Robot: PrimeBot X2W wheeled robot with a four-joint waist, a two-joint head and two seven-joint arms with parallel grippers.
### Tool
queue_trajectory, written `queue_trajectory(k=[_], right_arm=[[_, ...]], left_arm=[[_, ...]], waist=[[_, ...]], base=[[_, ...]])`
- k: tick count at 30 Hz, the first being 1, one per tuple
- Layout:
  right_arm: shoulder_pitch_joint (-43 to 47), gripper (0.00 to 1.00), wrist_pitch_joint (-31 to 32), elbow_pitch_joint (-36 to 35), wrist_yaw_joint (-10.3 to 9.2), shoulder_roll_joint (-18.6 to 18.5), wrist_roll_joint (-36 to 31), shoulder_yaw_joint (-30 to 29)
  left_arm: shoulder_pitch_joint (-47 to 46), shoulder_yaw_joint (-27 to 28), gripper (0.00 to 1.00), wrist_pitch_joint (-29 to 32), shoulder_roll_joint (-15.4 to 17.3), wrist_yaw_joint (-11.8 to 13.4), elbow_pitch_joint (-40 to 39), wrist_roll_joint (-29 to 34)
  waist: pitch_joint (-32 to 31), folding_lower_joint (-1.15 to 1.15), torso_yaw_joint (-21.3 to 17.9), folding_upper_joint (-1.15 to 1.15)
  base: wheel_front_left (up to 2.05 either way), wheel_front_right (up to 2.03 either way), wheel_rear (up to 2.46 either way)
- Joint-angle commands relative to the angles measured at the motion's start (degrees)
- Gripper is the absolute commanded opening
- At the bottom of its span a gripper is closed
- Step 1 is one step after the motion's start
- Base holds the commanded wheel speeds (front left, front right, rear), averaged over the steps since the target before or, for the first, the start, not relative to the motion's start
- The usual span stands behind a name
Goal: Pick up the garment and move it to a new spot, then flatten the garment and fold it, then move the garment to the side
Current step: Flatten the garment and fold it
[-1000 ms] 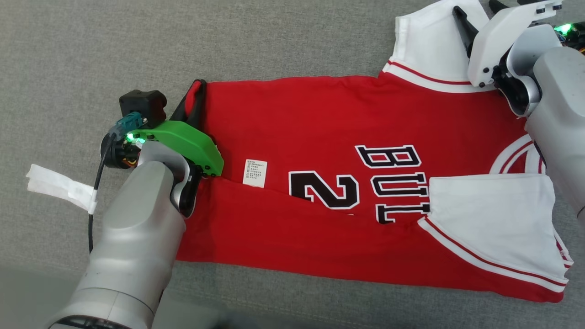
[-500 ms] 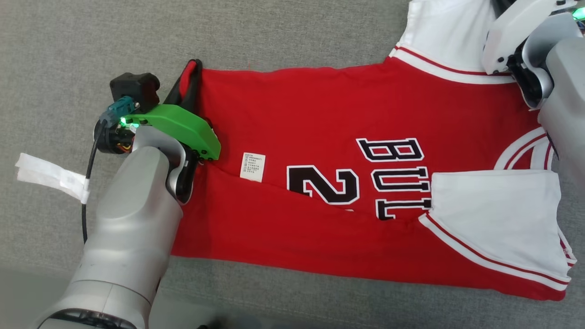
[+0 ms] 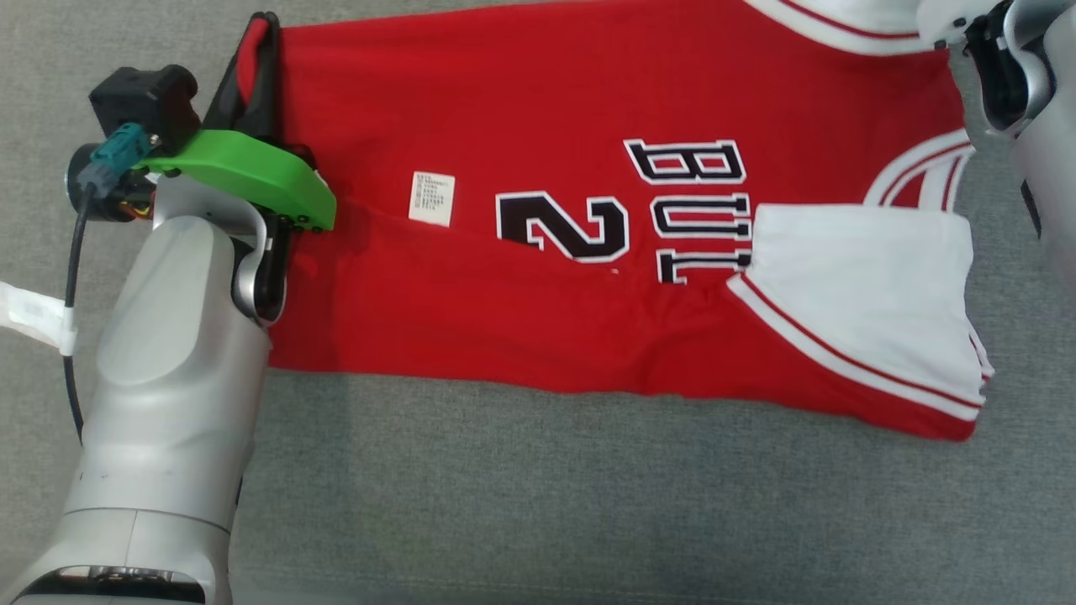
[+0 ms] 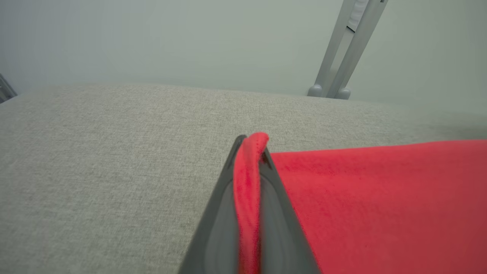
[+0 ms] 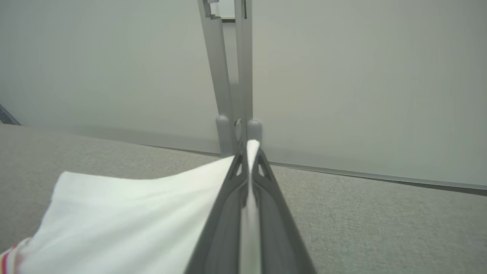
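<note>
– Grey woven surface is seen under everything, with a pale wall behind. Fingers first?
– Left gripper: fingers clamped tight, a red hem fold pinched between them. Right gripper: likewise pressed together, white cloth nipped at the tips.
– What is held on the right?
– An edge of a white sleeve of the garment, judged from the red-striped trim beside it.
– Where is the garment laid?
– Its near part lies on the surface, with the far edge held up off it by both grippers. The near long edge is already turned over the print, and the other white sleeve is folded in on top. A care label is exposed.
– Why are two points gripped?
– The far hem corner and the far sleeve are taken together so the far long edge can be lifted evenly and brought over toward the near side. A second lengthwise fold is judged to be the step in hand.
– Risk?
– Both pinches are thin. Cloth could be pulled out if the arms are drawn apart too hard, so slack should be shared equally.
</note>
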Motion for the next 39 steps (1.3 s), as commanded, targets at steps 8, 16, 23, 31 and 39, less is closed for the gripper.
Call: queue_trajectory(k=[8,16,23,31,39], right_arm=[[12.06,0.0,-0.17,-15.09,-0.13,4.5,-2.04,-9.36],[27.68,0.0,-0.17,-27.44,-0.13,5.55,1.07,-9.27],[38.94,0.0,-0.18,-33.98,-0.12,6.71,4.74,-8.74],[45.51,0.0,-0.18,-31.7,-0.12,7.48,6.28,-8.37],[48.78,1.0,-0.18,-28.63,-0.11,8.4,5.67,-11.7]], left_arm=[[4.4,4.21,0.0,0.06,3.62,-0.97,-0.13,3.54],[11.98,6.26,0.0,0.06,5.09,-1.48,-2.53,7.28],[19.42,8.85,0.0,0.06,4.7,-1.61,-4.62,9.06],[26.11,10.54,0.43,0.06,2.4,-1.92,-6.37,10.05],[33.2,14.95,1.0,0.06,-1.04,-1.39,-12.32,10.99]], waist=[[-3.42,-0.01,-7.42,0.0],[-6.9,-0.01,-9.99,0.0],[-10.44,-0.01,-10.85,0.0],[-13.62,-0.01,-10.36,0.0],[-16.93,-0.01,-8.48,0.0]], base=[[0.0,0.0,0.0],[0.0,0.0,0.0],[0.0,0.0,0.0],[0.0,0.0,0.0],[0.0,0.0,0.0]])
